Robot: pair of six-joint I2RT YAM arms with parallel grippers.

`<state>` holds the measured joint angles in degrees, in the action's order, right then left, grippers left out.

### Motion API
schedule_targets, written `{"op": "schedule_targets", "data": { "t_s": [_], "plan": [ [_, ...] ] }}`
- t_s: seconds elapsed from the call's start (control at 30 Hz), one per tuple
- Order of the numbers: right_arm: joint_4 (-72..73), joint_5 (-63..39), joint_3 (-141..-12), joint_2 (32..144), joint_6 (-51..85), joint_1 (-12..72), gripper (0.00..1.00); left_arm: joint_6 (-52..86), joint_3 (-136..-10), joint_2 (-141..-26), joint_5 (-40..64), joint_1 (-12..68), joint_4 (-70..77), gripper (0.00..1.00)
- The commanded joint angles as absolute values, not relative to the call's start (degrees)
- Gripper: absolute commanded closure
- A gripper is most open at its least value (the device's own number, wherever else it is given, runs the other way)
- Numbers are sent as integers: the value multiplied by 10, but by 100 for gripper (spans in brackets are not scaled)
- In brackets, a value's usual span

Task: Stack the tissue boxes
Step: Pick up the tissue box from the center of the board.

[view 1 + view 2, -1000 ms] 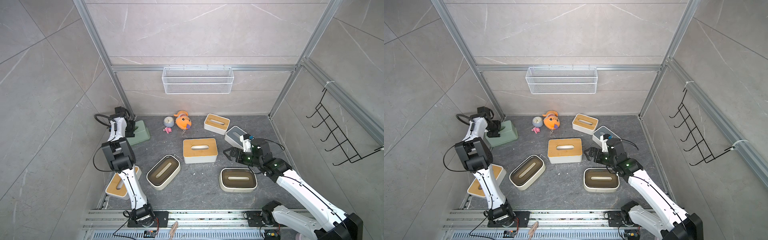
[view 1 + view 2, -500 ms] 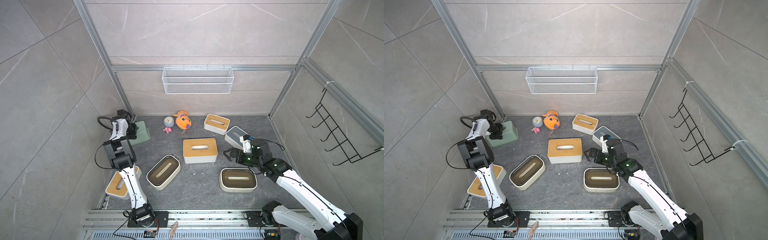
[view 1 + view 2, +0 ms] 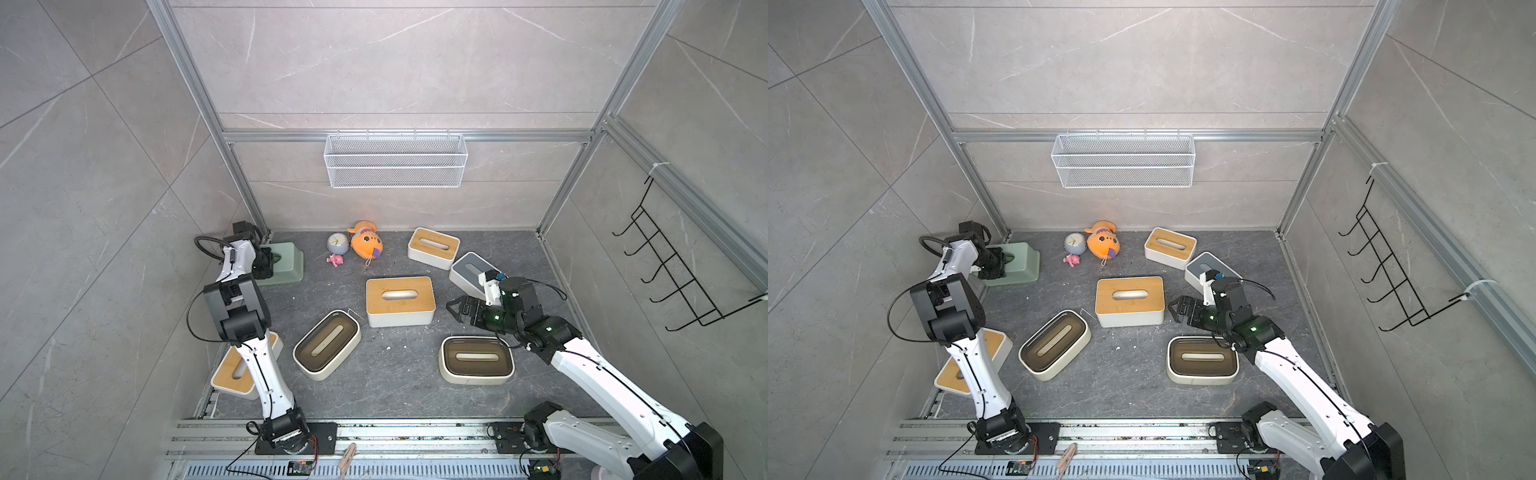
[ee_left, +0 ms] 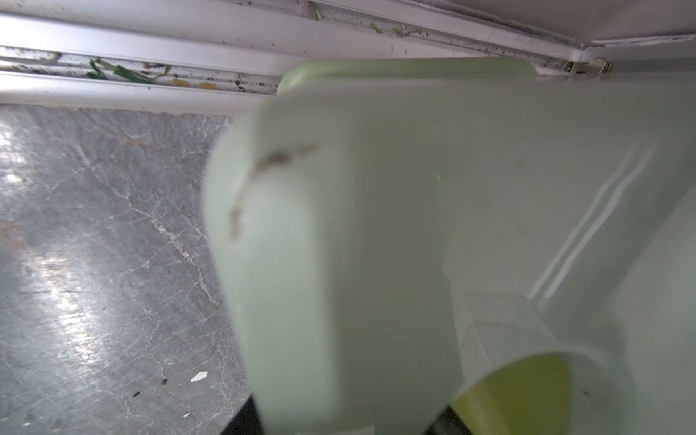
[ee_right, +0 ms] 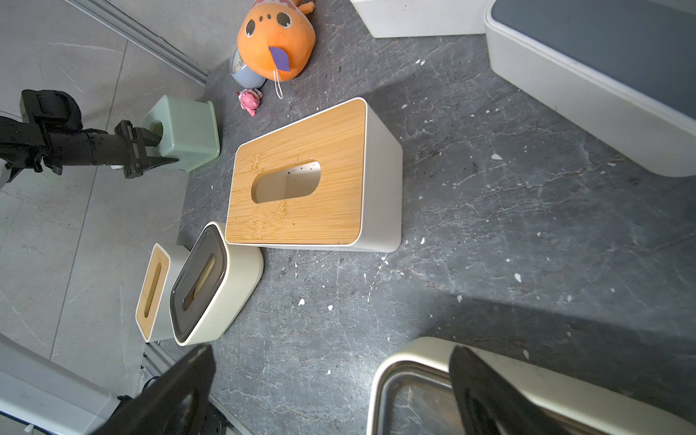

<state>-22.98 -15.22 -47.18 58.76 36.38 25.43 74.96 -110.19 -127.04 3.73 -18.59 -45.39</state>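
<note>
Left hand (image 3: 271, 262) clamped on the mint box (image 3: 289, 266); right hand (image 3: 455, 311) spread, empty. Next, lift it clear.

The corner box (image 3: 289, 268) lies far left, with the left gripper (image 3: 274, 262) at its left end, apparently reaching into its opening; the wrist view is too blurred to confirm. Right of it, along the far wall (image 3: 395, 208), sit a clock (image 3: 337, 242), a fish toy (image 3: 365, 246) just beside the clock, and a small figure (image 3: 335, 260) slightly nearer. Further right is the far box (image 3: 433, 248), with the right box (image 3: 467, 268) near-right of it. The middle box (image 3: 400, 300) sits centrally; the right gripper (image 3: 455, 309) hovers between it and the right box. The near-middle box (image 3: 326, 344) lies near-left of the middle box and the near-right box (image 3: 476, 359) near-right of it. The near-left box (image 3: 230, 374) lies partly under the left arm (image 3: 262, 370). A basket (image 3: 395, 160) hangs on the far wall.
</note>
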Motion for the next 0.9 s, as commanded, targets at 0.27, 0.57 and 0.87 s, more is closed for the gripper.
{"op": "schedule_targets", "data": {
  "t_s": [0.27,0.57,0.87],
  "plan": [
    [-237,-137,-492,583,352,258,0,650,-1035,-1130,85,-182,-430,69],
    [-195,-129,-503,593,336,258,0,520,-980,-1004,120,-167,-439,69],
    [-140,-127,-513,603,324,258,0,316,-989,-913,133,-100,-517,69]
  ]
}}
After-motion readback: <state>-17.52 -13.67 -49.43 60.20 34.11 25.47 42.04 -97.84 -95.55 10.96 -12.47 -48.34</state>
